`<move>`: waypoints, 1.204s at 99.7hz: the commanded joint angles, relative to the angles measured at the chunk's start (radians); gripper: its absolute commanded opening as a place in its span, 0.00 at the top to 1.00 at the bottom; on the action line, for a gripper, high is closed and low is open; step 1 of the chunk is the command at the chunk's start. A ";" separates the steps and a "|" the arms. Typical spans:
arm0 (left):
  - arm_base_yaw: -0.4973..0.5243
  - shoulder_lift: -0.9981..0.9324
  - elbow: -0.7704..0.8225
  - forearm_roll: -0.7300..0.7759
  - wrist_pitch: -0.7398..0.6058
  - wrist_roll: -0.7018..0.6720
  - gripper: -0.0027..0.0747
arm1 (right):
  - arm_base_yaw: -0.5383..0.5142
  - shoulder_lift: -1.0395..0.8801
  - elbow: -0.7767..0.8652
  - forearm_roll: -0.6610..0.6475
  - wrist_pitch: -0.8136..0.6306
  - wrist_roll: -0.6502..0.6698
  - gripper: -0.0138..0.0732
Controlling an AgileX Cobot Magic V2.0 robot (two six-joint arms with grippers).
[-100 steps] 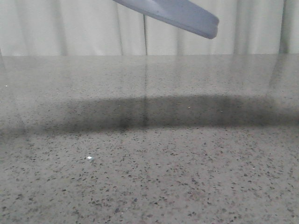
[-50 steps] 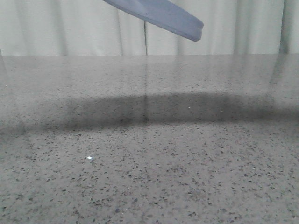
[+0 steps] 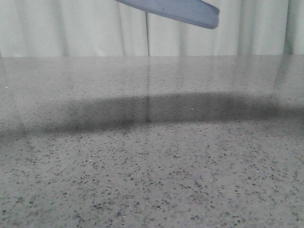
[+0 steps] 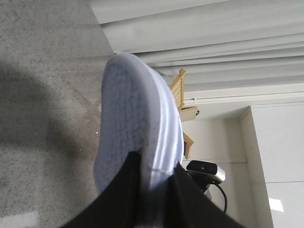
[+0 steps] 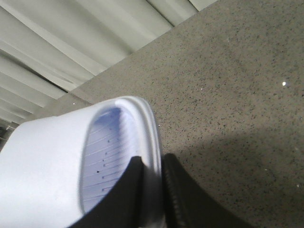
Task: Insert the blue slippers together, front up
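One pale blue slipper (image 4: 137, 118) is held up in the air by my left gripper (image 4: 156, 164), which is shut on its thick sole edge; the textured underside faces this camera. My right gripper (image 5: 152, 161) is shut on the side rim of the other blue slipper (image 5: 52, 156), whose ribbed footbed (image 5: 104, 156) and wide strap show, above the table (image 5: 228, 95). In the front view only one slipper's end (image 3: 183, 9) shows, high at the top edge above the table (image 3: 152, 156); neither gripper shows there.
The speckled grey table carries a broad dark shadow band (image 3: 156, 111) across its middle. Pale curtains (image 3: 71, 28) hang behind it. A webcam (image 4: 205, 172) and a wooden chair (image 4: 183, 95) stand beyond the table in the left wrist view.
In the front view the slipper end swung left and dipped, then came back right and rose, lying flatter now. The small bright speck on the table is gone.
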 commanded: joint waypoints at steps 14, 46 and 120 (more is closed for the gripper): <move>-0.013 -0.001 -0.016 -0.053 0.019 -0.038 0.93 | 0.004 -0.010 -0.035 -0.070 -0.097 -0.021 0.42; -0.013 0.089 -0.005 -0.025 0.010 -0.028 0.93 | 0.004 -0.060 -0.035 -0.107 -0.290 -0.021 0.25; -0.013 0.354 -0.005 0.165 -0.049 0.035 0.93 | 0.004 -0.150 -0.035 -0.125 -0.405 -0.023 0.25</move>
